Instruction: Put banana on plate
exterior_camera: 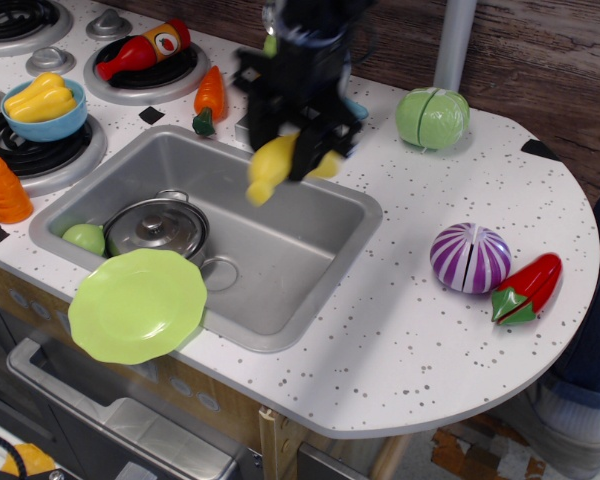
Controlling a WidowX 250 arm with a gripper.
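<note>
The yellow banana (pixel 273 167) hangs in my black gripper (pixel 302 152), which is shut on it in the air above the back of the steel sink (pixel 310 270). The image of both is motion-blurred. The lime-green plate (pixel 137 304) lies at the sink's front left corner, overhanging the counter's front edge, well to the lower left of the gripper.
A steel pot (pixel 158 228) and a green ball (pixel 84 238) sit in the sink. The faucet is mostly hidden behind my arm. A purple onion (pixel 469 257), a red pepper (pixel 527 288) and a green cabbage (pixel 432 117) lie at right. A blue bowl (pixel 46 108) with a yellow pepper and carrots (pixel 209 98) are at left.
</note>
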